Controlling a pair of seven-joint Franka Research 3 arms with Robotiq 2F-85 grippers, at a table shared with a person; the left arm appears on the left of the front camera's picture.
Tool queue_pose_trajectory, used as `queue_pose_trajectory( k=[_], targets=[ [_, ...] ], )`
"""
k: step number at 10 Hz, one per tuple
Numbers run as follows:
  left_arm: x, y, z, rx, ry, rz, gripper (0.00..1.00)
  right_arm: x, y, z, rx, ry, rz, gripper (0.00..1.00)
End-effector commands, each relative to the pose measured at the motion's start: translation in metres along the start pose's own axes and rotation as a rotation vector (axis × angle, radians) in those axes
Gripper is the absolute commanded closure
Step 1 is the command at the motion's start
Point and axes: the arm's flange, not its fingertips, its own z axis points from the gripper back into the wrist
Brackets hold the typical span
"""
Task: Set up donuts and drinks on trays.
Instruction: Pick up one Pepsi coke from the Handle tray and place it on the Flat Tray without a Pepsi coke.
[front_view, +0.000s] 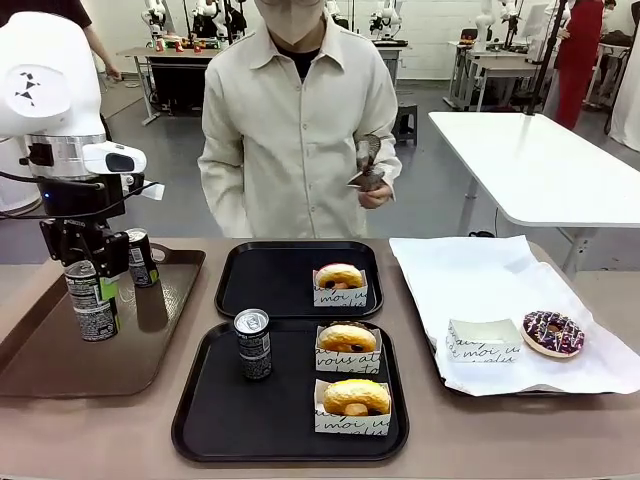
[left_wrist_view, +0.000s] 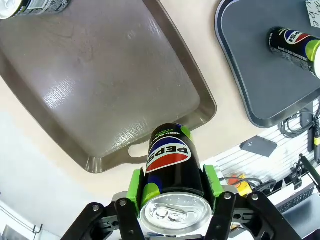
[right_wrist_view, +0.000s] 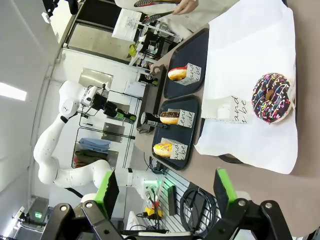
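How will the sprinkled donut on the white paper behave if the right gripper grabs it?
The sprinkled donut looks soft with glossy icing; a firm squeeze would probably dent and smear it. It lies bare beside the empty holder, so there is nothing stiff to grip. If pushed, the paper underneath may wrinkle.

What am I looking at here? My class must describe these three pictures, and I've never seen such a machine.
This is a two-armed robot sharing a table with a person. The front picture looks across the table from between the arms. The other two come from cameras on each arm's wrist. The left pincer is shut on a dark can by the brown tray, where another can stands. The right pincer is open and empty. The near black tray carries a third can and two glazed donuts; the far black tray one donut. A sprinkled donut lies on white paper. The person holds tongs.
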Motion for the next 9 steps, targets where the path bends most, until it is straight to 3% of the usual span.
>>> queue_pose_trajectory(
  k=[1,2,6,9],
  targets=[
    [0.002,0.0,0.005,0.003,-0.009,-0.004,0.41,0.002,0.001,0.0,0.023,-0.023,0.021,0.0],
    [0.0,0.0,0.0,0.0,0.0,0.0,0.41,0.002,0.001,0.0,0.023,-0.023,0.021,0.0],
    [0.023,-0.014,0.023,0.008,-0.118,-0.043,0.41,0.002,0.001,0.0,0.023,-0.023,0.021,0.0],
    [0.014,-0.028,0.027,0.077,-0.21,-0.065,0.41,0.002,0.001,0.0,0.023,-0.023,0.021,0.0]
  ],
)
